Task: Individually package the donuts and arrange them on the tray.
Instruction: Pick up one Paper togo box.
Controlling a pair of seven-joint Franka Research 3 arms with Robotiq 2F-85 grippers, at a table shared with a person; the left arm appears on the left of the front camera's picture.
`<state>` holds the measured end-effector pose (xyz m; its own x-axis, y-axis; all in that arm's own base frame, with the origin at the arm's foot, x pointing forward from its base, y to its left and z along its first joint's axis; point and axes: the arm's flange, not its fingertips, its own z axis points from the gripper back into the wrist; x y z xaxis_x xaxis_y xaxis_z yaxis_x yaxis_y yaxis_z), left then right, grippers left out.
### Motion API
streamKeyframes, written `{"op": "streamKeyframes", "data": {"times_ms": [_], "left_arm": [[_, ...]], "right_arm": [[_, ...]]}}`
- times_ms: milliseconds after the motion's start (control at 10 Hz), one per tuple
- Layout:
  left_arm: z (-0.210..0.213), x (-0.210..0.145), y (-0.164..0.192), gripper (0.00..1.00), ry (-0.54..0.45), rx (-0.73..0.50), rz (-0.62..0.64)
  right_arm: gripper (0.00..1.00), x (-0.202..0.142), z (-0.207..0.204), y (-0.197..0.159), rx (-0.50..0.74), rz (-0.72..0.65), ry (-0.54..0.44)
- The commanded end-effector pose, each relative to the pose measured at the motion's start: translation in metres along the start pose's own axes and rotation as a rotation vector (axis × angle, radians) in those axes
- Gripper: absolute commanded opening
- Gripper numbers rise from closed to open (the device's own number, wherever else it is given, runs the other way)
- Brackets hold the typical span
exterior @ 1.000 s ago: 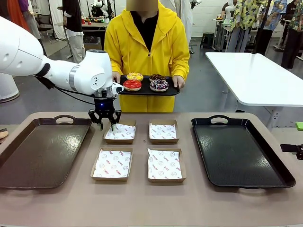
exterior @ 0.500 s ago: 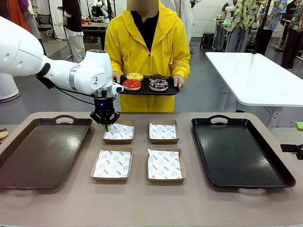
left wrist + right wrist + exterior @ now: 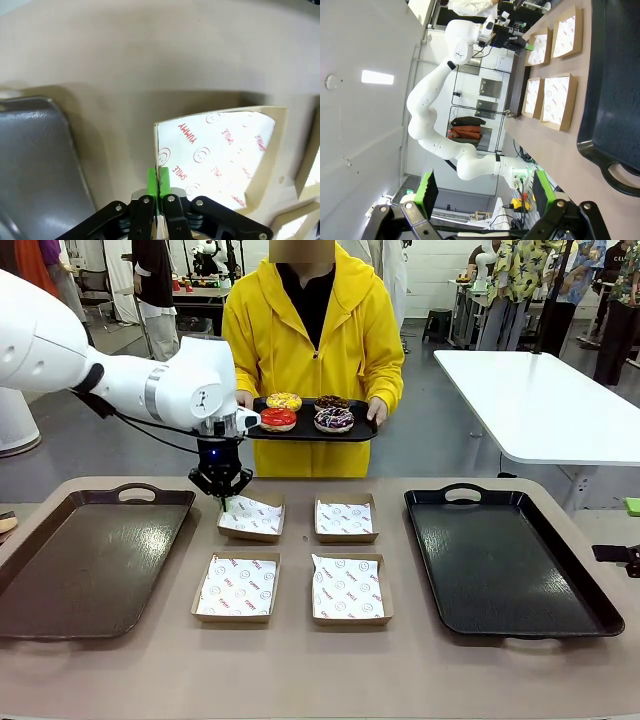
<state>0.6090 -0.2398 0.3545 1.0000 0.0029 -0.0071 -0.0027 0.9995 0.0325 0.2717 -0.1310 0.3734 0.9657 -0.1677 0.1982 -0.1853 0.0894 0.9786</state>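
We see the left gripper (image 3: 221,492) at the far-left box (image 3: 250,535), one of four paper-lined cardboard boxes in the middle of the surface (image 3: 300,670). Its jaws are fully closed, and the green pads (image 3: 152,179) pinch the left edge of the box's paper liner (image 3: 215,150). That edge sits a bit lifted. The cardboard wall is caught in the pinch too. The far-right box (image 3: 346,536), near-left box (image 3: 235,618) and near-right box (image 3: 350,620) lie flat with their liners in, holding nothing else.

The right gripper (image 3: 485,192) is spread wide and holds nothing. It is off the right edge of the surface, looking along it.

The donuts are off the surface. A person (image 3: 310,330) in a yellow coat stands past the far edge holding a small black tray (image 3: 310,434) in both hands, and all four sit on it. The red donut (image 3: 279,418) is front left and the yellow donut (image 3: 284,401) is behind it. The purple-swirled donut (image 3: 334,419) is front right and the chocolate donut (image 3: 332,403) is behind that.

A large left tray (image 3: 90,570) lies along the surface's left edge and a large right tray (image 3: 510,570) toward the right edge. Both are bare and flank the boxes.
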Motion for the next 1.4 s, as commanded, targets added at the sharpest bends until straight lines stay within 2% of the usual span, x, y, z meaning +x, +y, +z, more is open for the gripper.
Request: {"op": "streamKeyframes", "data": {"times_ms": [0, 300, 600, 1300], "left_arm": [[0.051, -0.011, 0.004, 0.00, 0.012, 0.023, 0.009], [0.118, -0.015, 0.010, 0.00, -0.030, 0.016, 0.022], [0.164, -0.025, 0.011, 0.00, -0.105, -0.012, 0.034], [0.170, -0.024, 0.010, 0.00, -0.102, -0.015, 0.007]], "right_arm": [[1.00, -0.001, 0.002, 0.000, 0.006, 0.002, -0.003], [1.00, -0.001, 0.002, 0.000, 0.006, 0.002, -0.003], [1.00, -0.001, 0.002, 0.000, 0.006, 0.002, -0.003], [1.00, -0.001, 0.002, 0.000, 0.006, 0.002, -0.003]]}}
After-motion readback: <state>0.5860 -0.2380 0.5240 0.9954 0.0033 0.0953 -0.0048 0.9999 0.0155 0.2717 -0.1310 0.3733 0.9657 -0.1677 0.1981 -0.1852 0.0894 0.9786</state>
